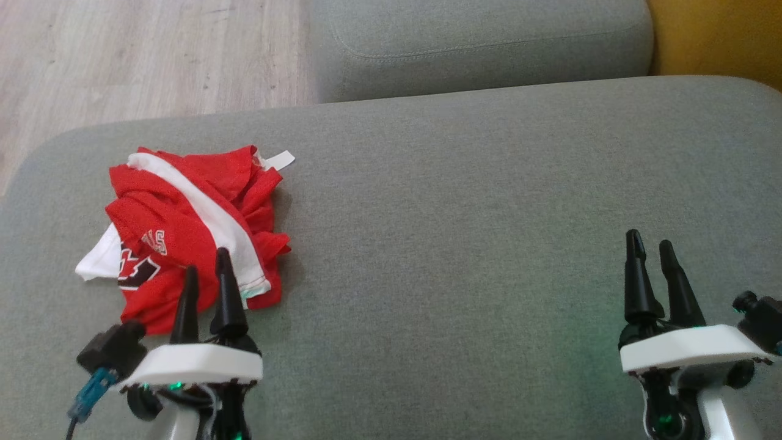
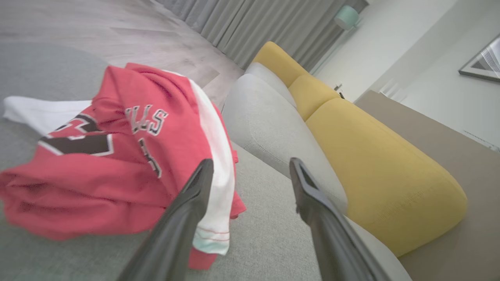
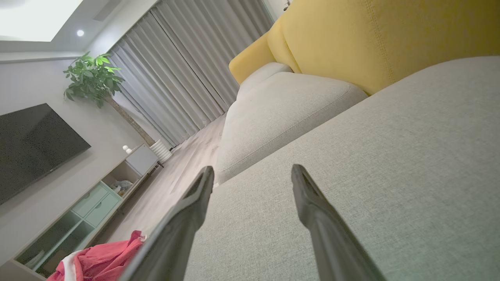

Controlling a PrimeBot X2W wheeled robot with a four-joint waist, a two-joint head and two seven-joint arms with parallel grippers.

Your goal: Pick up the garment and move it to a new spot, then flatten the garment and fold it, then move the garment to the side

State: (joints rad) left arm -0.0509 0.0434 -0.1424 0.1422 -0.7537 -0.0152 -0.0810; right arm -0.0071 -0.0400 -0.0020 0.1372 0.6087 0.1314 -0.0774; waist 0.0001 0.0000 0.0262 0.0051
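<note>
The garment (image 1: pixel 183 232) is a red jersey with white trim and black lettering, lying crumpled at the left of a grey sofa cushion (image 1: pixel 464 244). My left gripper (image 1: pixel 208 269) is open at the jersey's near edge, its fingertips over the cloth. In the left wrist view the garment (image 2: pixel 109 156) lies left of the open left gripper (image 2: pixel 252 166), one finger (image 2: pixel 191 203) crossing its white stripe. My right gripper (image 1: pixel 650 241) stands open over bare cushion at the lower right, far from the jersey. The right wrist view shows the open right gripper (image 3: pixel 253 173) and a corner of the garment (image 3: pixel 101 259).
A second grey cushion (image 1: pixel 482 43) lies behind the first one. A yellow backrest (image 1: pixel 715 36) rises at the far right. Wooden floor (image 1: pixel 146 55) lies beyond the cushion's left and far edges. A TV (image 3: pixel 35 144), a cabinet (image 3: pixel 93 199) and a plant (image 3: pixel 93 76) line the wall.
</note>
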